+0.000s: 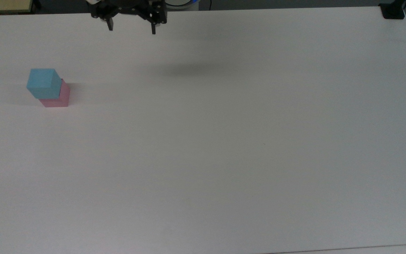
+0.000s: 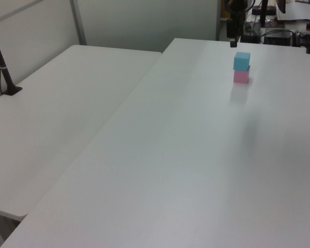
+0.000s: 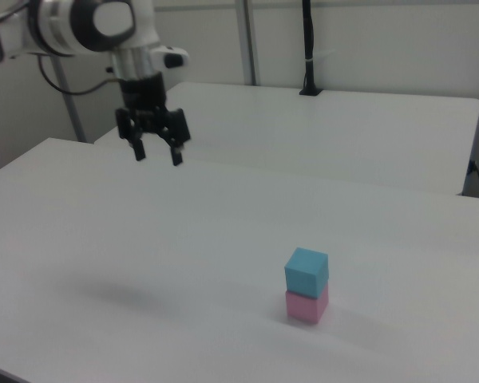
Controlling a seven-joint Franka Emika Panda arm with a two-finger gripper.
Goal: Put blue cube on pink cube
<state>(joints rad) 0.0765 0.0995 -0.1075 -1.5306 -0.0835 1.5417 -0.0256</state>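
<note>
The blue cube (image 1: 43, 83) rests on top of the pink cube (image 1: 59, 98) at the top view's left, a little skewed on it. The same stack appears as blue cube (image 2: 242, 60) on pink cube (image 2: 241, 76) in the left view, and blue cube (image 3: 306, 271) on pink cube (image 3: 306, 306) in the right view. My gripper (image 1: 131, 29) hangs open and empty high above the table near its far edge, well away from the stack. In the right view the gripper (image 3: 156, 155) is up and to the left of the cubes.
The white table (image 1: 224, 141) carries nothing besides the stack. A black clamp (image 1: 392, 10) sits at its far right corner in the top view. A second white table (image 2: 57, 103) adjoins it, with a black pole (image 2: 2, 64) on it.
</note>
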